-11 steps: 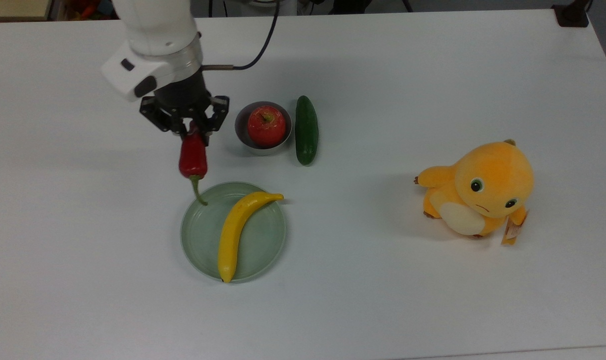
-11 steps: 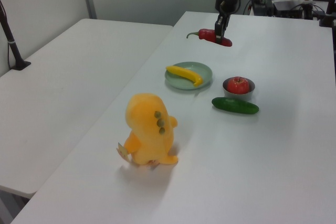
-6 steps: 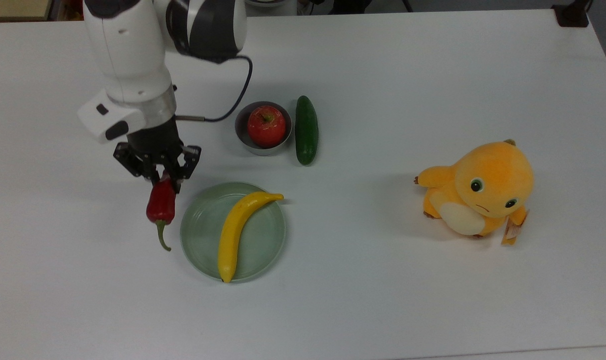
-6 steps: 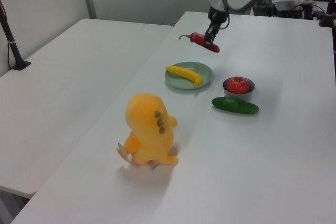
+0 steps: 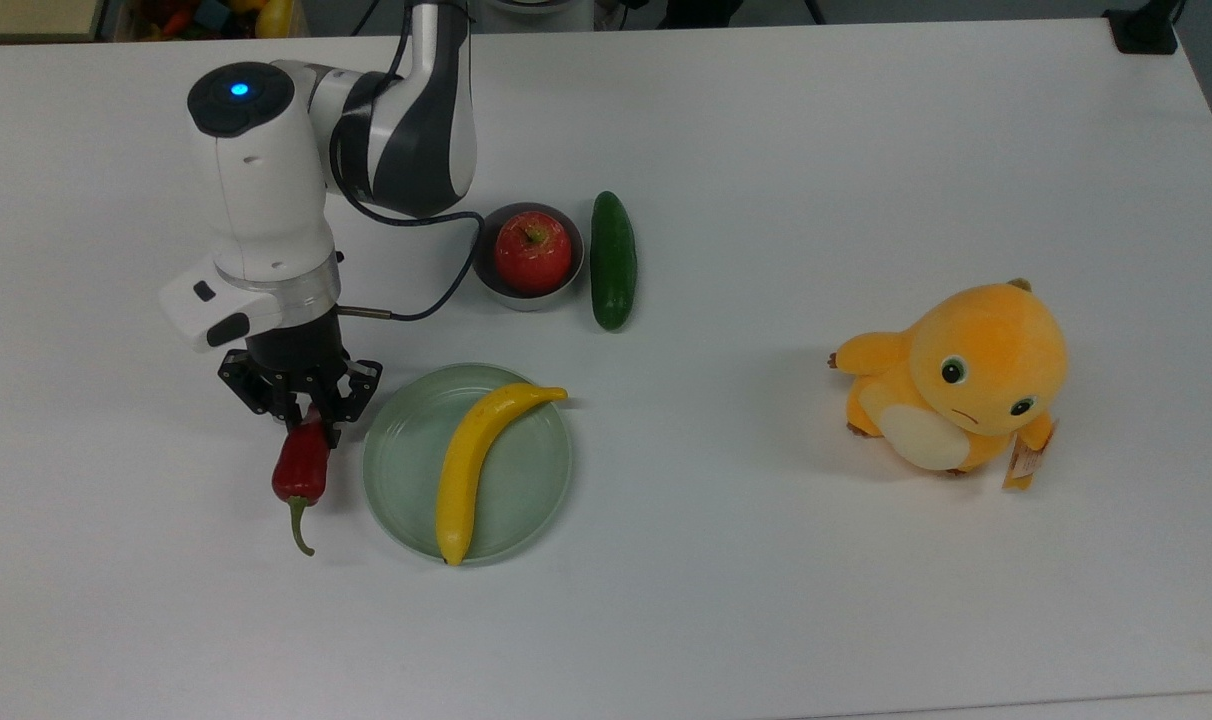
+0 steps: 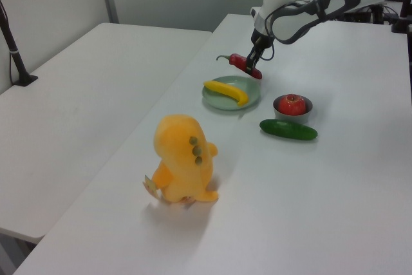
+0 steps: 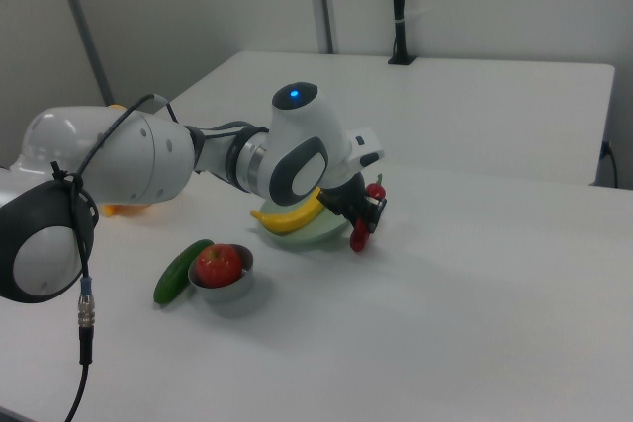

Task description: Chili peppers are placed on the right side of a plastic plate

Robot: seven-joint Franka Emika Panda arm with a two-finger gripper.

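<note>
Now hand [image 5: 306, 418] grips chili pepper [image 5: 300, 470] — beside plate [image 5: 406, 500].

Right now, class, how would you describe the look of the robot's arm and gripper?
The arm has glossy white rounded shells with dark grey joint sections and a round black cap carrying a blue light. A thin black cable loops beside it. The gripper is black, angular and two-fingered.
</note>
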